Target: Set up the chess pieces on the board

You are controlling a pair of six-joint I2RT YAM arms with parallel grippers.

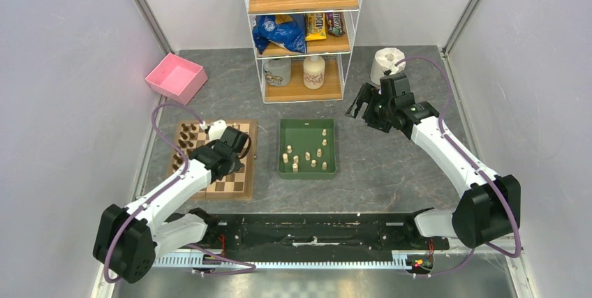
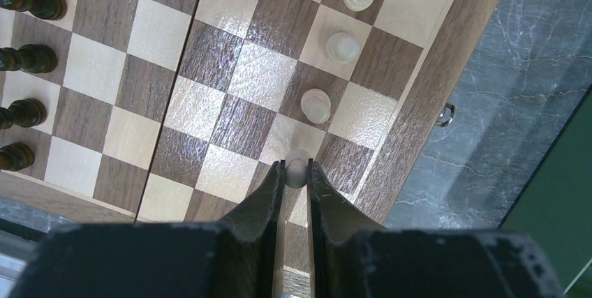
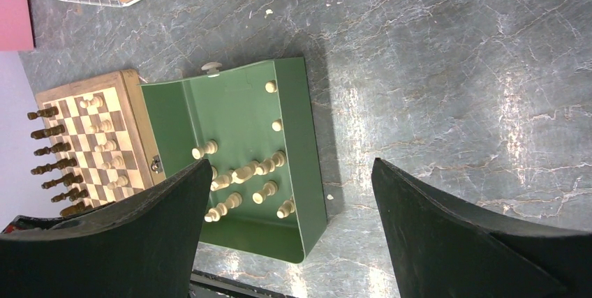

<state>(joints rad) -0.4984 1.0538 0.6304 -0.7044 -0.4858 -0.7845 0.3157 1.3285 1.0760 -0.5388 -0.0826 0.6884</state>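
The checkered board point(image 1: 225, 188) lies at the left, with dark pieces point(image 1: 185, 137) along its left side. My left gripper point(image 1: 234, 142) hangs over its right part. In the left wrist view this gripper point(image 2: 297, 169) is shut on a pale pawn point(image 2: 297, 172), just above a square near the board's point(image 2: 230, 82) right border. Three pale pieces point(image 2: 315, 105) stand in a line beyond it, and dark pieces point(image 2: 28, 57) stand at the left edge. My right gripper point(image 1: 359, 106) is open and empty, high over the table right of the green tray point(image 1: 307, 129). The tray holds several pale pieces point(image 3: 241, 172).
A pink box point(image 1: 176, 77) sits at the back left. A wire shelf point(image 1: 304, 33) with snacks and jars stands at the back centre. A white roll point(image 1: 386, 64) is behind the right arm. The tray's wall point(image 3: 293, 137) stands between the board and the right gripper point(image 3: 290, 162).
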